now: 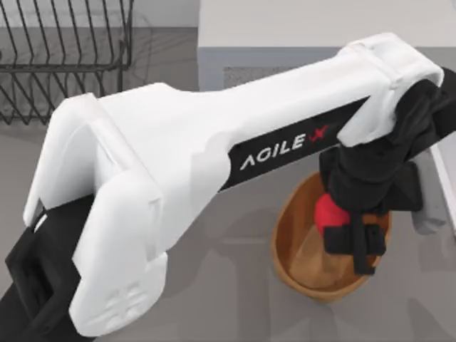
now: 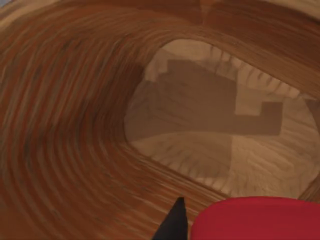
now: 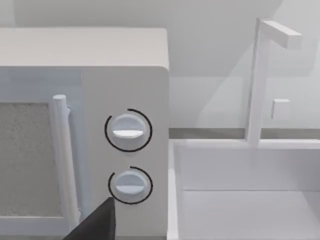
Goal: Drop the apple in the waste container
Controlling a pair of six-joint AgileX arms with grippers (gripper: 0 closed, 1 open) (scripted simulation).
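Reaching across the desk (image 1: 214, 285) from the top view's lower left, with the left arm's end effector (image 1: 349, 231) poised over the waste container (image 1: 288, 239), which sits toward the right side of the desk. Pinching the apple (image 1: 328, 211) between black fingers, held above the basket's tan bottom rather than resting on it. From the left wrist view, looking straight down into the waste container (image 2: 65, 125), with ribbed orange-brown walls curving around a lighter floor crossed by the arm's blocky shadow, the red apple (image 2: 255, 217) close under the camera and one dark fingertip (image 2: 175, 222) just beside it. Black wire rack (image 1: 64, 50) at the far left corner; grey microwave (image 3: 85, 135) with two round dials facing the right wrist camera, a dark finger (image 3: 97, 225) of the right end effector near it, spread or pressed together impossible to tell.
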